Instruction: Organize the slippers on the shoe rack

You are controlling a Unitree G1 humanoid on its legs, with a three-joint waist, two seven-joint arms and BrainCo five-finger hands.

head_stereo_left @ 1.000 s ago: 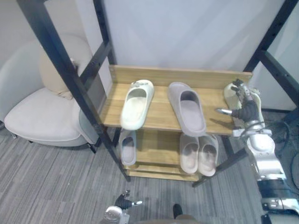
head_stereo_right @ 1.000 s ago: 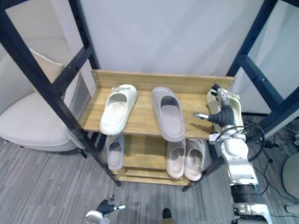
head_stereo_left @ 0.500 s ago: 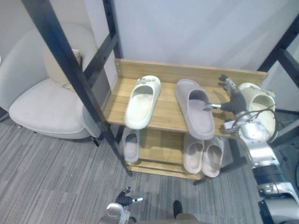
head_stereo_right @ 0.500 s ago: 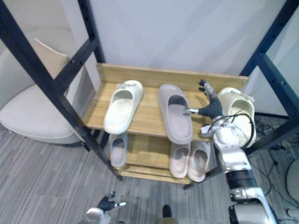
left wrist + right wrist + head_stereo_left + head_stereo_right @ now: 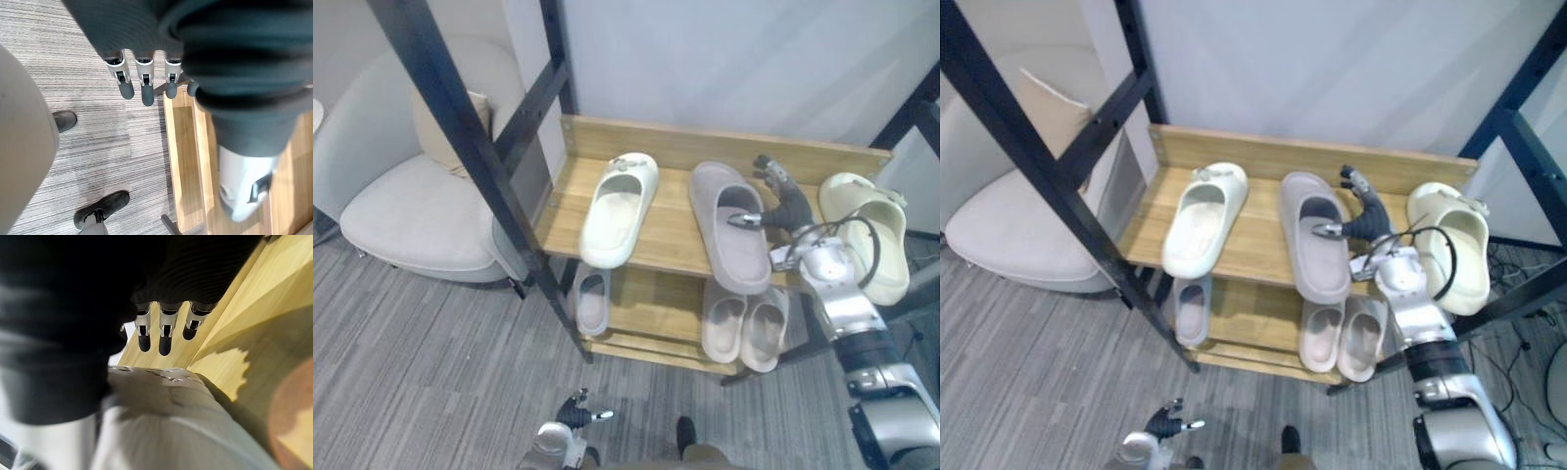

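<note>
The wooden shoe rack (image 5: 656, 250) has two shelves. On the top shelf lie a cream slipper (image 5: 618, 206), a grey slipper (image 5: 729, 235) and a second cream slipper (image 5: 867, 230) at the right end, hanging over the front edge. My right hand (image 5: 790, 211) hovers open at the grey slipper's right side, thumb above its opening; the right wrist view has the straight fingers (image 5: 164, 333) over the grey slipper (image 5: 161, 396). The lower shelf holds a small grey slipper (image 5: 592, 299) and a pale pair (image 5: 744, 323). My left hand (image 5: 573, 419) hangs open low above the carpet, its fingers (image 5: 142, 83) straight.
A cream armchair (image 5: 411, 211) stands left of the rack. Black frame posts (image 5: 460, 147) slant across the rack's left end, and another (image 5: 1518, 98) rises at the right. Grey carpet (image 5: 431, 372) lies in front, a white wall behind.
My right hand has left the cream slipper at the right end and moved left to the grey slipper. The camera has shifted too.
</note>
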